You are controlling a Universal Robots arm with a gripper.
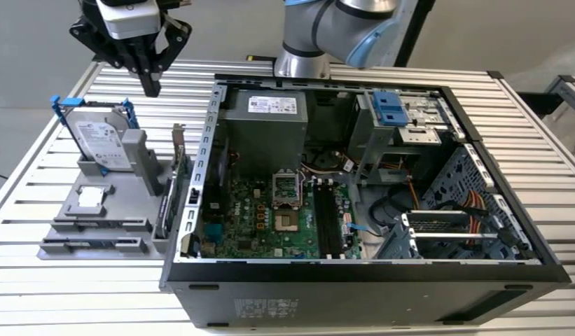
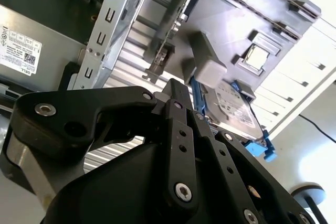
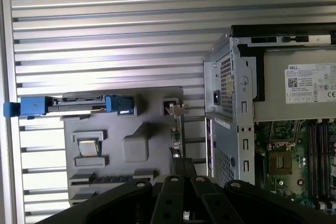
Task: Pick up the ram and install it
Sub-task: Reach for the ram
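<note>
Gripper: the gripper (image 1: 152, 87) hangs high over the far end of the grey fixture, fingers pointing down; in the second wrist view the fingers (image 2: 176, 88) lie closed together with nothing between them.
Nearest neighbour: silver hard drive (image 1: 99, 140) in its blue bracket, standing just below and beside the fingertips.
Expansion card: expansion card (image 1: 175, 189) set on edge along the fixture's side nearest the case.
Fixture: grey fixture (image 1: 128, 210) resting on the bench, beside the case on the exterior view's left.
Ram: the ram (image 1: 93, 225) appears as a long dark strip in a narrow holder at the fixture's near end, well apart from the gripper; a second, similar holder lies just beside it, and I cannot tell them apart with certainty.
Case: open computer case (image 1: 362, 271), with the black memory slots (image 1: 326, 227) on its board looking unfilled.
Bench: slatted metal bench (image 1: 44, 294).
Step in hand: reaching for the ram, by my judgement; nothing is grasped yet.
Doing it well: travel above the hard drive and the card, part the fingers, square them across the stick's thin faces near mid-length, descend straight.
Risk: an off-centre pinch would likely tilt the stick.
</note>
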